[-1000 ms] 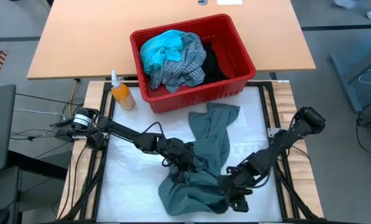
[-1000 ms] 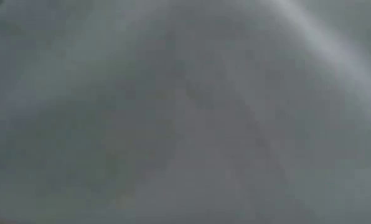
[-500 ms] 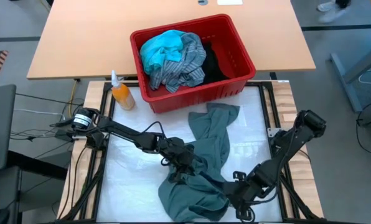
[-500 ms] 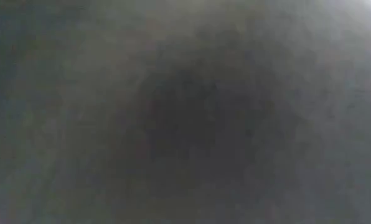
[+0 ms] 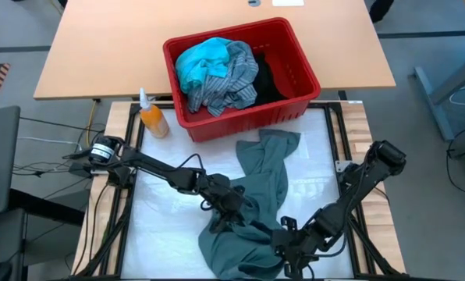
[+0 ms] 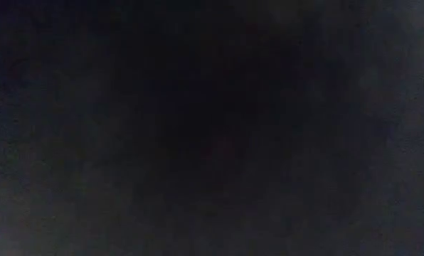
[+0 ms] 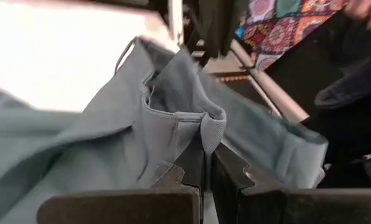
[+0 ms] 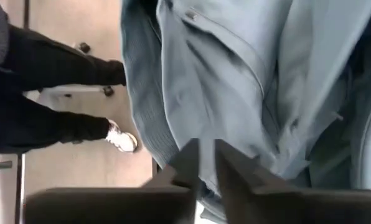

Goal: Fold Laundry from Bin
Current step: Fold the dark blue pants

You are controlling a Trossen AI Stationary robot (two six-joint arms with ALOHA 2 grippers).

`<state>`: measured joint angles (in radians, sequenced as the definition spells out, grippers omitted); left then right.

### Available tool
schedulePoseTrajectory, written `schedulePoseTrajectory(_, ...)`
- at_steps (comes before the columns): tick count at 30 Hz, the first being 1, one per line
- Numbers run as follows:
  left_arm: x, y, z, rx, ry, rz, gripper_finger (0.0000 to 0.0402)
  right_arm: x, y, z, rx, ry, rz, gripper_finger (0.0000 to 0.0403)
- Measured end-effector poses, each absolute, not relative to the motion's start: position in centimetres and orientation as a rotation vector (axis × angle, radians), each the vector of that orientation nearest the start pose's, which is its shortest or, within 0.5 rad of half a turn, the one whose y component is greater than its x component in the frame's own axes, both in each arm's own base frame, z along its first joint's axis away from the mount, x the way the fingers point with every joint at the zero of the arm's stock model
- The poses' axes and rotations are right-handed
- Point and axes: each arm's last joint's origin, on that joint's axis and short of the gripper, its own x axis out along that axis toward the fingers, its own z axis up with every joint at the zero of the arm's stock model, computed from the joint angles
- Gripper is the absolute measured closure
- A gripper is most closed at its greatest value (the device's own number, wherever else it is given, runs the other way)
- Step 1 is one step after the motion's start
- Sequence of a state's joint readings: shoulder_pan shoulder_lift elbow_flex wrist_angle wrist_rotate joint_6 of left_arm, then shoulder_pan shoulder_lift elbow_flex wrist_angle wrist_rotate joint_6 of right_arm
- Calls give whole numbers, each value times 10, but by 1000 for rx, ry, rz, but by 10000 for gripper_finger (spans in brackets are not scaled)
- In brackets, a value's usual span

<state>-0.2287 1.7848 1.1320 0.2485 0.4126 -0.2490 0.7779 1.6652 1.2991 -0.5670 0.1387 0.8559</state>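
- Two grippers work on one grey-green garment [image 5: 256, 199], which lies crumpled on the white mat [image 5: 170, 226] in front of the bin [image 5: 240, 72], one long part stretching up toward the bin's front wall.
- Left gripper [image 5: 226, 209] sits at the middle of the garment; in its wrist view the fingers [image 7: 192, 165] are pressed together with a fold of the cloth [image 7: 173, 106] pinched between their tips.
- Right gripper [image 5: 283, 246] is low at the garment's near right edge. Its wrist view shows the fingers [image 8: 185, 158] close together with the cloth's ribbed edge [image 8: 192, 74] running down to the left of them, a gap still open between the tips.
- Three more garments fill the bin: a turquoise one [image 5: 200, 61], a striped shirt [image 5: 228, 78] and a black one [image 5: 267, 74].
- One orange bottle [image 5: 151, 115] stands just left of the bin.
- Low view is dark and shows nothing.
- A person's dark trouser legs and a shoe [image 8: 124, 142] show on the floor past the right gripper.
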Motion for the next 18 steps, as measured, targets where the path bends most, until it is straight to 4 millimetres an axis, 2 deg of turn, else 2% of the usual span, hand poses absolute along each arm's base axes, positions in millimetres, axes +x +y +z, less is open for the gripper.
schedulePoseTrajectory(1, 380, -104, 227, -275, 488, -584, 401, 253, 245, 259, 351, 1000, 193, 376)
schedulePoseTrajectory(3, 379, -112, 236, -271, 486, -586, 401, 249, 249, 264, 332, 960, 211, 388)
schedulePoseTrajectory(9, 366, -156, 254, -235, 544, -568, 401, 225, 269, 272, 220, 827, 204, 359)
schedulePoseTrajectory(13, 352, -188, 246, -282, 594, -538, 401, 214, 277, 272, 169, 782, 192, 369)
schedulePoseTrajectory(18, 338, -213, 245, -371, 596, -427, 401, 217, 274, 272, 139, 755, 152, 386)
